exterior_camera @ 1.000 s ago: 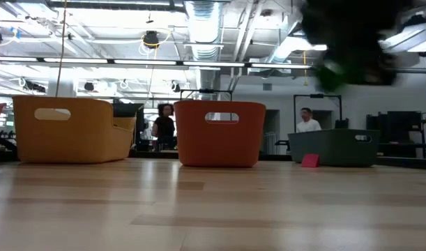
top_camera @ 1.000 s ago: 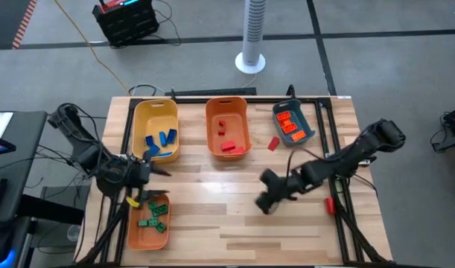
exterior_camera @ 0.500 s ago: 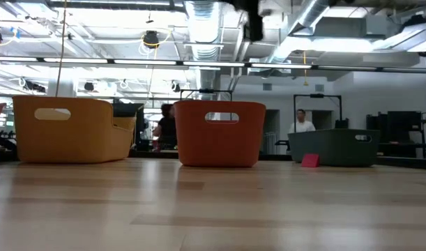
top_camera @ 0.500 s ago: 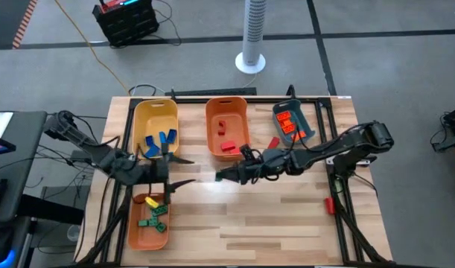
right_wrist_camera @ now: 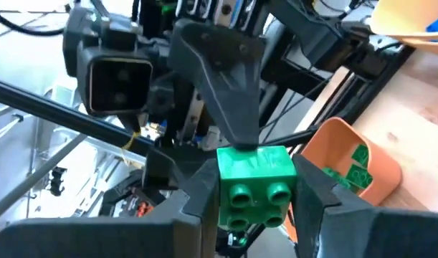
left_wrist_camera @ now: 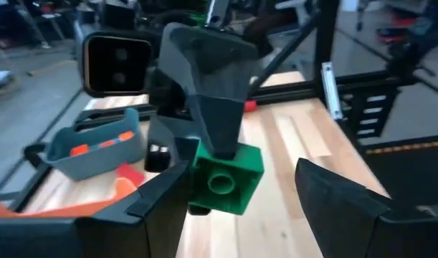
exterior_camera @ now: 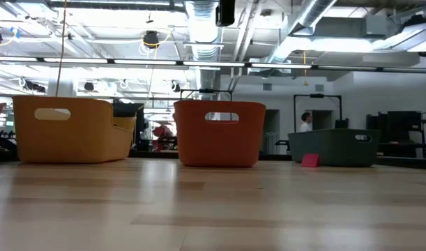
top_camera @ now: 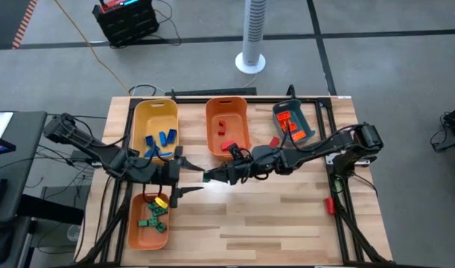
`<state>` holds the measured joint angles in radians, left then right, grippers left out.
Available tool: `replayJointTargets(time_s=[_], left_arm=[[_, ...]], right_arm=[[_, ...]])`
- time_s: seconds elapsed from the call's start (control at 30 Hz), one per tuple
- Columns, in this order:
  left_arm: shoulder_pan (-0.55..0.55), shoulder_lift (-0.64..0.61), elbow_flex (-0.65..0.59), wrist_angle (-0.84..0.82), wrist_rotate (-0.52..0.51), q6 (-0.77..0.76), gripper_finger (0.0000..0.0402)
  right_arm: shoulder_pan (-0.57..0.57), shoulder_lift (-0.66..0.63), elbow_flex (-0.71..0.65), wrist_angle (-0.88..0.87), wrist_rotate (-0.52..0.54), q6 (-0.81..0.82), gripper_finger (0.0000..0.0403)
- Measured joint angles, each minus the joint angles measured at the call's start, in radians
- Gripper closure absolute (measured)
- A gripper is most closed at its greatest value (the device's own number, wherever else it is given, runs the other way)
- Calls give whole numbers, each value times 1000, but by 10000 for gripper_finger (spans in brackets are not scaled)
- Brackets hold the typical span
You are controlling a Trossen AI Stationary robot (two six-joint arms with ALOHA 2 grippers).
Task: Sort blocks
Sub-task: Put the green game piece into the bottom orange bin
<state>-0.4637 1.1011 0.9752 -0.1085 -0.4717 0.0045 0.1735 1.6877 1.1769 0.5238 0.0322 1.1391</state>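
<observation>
A small green block (right_wrist_camera: 253,188) hangs in the air over the table's middle, with my right gripper (right_wrist_camera: 254,179) shut on it; the arm reaches in level from the right (top_camera: 208,177). My left gripper (top_camera: 191,176) faces it from the left, open. Its two fingers (left_wrist_camera: 165,204) stand on either side of the block (left_wrist_camera: 222,179), which is close to one of them; I cannot tell whether they touch. Blue blocks lie in the yellow bin (top_camera: 156,112), red ones in the orange bin (top_camera: 227,108), orange ones in the teal bin (top_camera: 305,119), green ones in the near-left orange bin (top_camera: 138,234). My right gripper pinches the green block by two opposite side faces (right_wrist_camera: 226,190) between its two fingers, at their free ends (left_wrist_camera: 222,147). The fingers lie level and come from the table's right side. The block is lifted clear, its studs turned back toward my right wrist and its hollow underside (left_wrist_camera: 220,184) toward my left gripper.
A loose red block (top_camera: 274,142) lies between the orange and teal bins, another (top_camera: 329,203) at the right edge. Bare wood covers the table's near half (top_camera: 257,223). In the low view, people stand in the room behind the bins (exterior_camera: 219,132).
My right gripper has risen from the table's right half and gone left toward my left gripper, tipping from pointing down to level, with the green block still held. My left gripper has moved from above the near-left bin toward the table's middle, staying open.
</observation>
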Motion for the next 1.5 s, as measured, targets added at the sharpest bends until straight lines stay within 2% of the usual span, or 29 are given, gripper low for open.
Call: replayJointTargets(time_s=[0.1,0.2,0.37,0.63,0.77,0.9,0.93,1.13,1.27,1.37,1.5], left_arm=[[18,10,2,8,46,-11,156],[21,14,2,5,44,12,156],[43,54,2,29,36,89,156],[51,118,2,165,21,278,160],[51,126,2,180,20,306,192],[52,126,2,190,8,304,257],[52,126,2,193,2,299,271],[51,120,2,203,-10,235,272],[26,65,0,153,-11,157,272],[-7,-13,0,27,15,62,272],[-45,-120,0,-252,153,-196,272]], right_arm=[[-3,-5,0,0,-9,-3,275],[-4,-6,0,11,-14,17,275],[-4,-6,6,4,-12,34,275],[-4,-7,21,5,-11,72,275],[-3,-7,21,7,-11,73,275],[-2,-7,21,6,-11,67,270],[-2,-7,21,7,-11,61,266],[-3,-7,22,11,-21,56,219],[-21,-19,23,-12,-131,57,190],[-29,-65,23,-151,-169,46,181],[-33,-144,23,-512,-155,-29,180]])
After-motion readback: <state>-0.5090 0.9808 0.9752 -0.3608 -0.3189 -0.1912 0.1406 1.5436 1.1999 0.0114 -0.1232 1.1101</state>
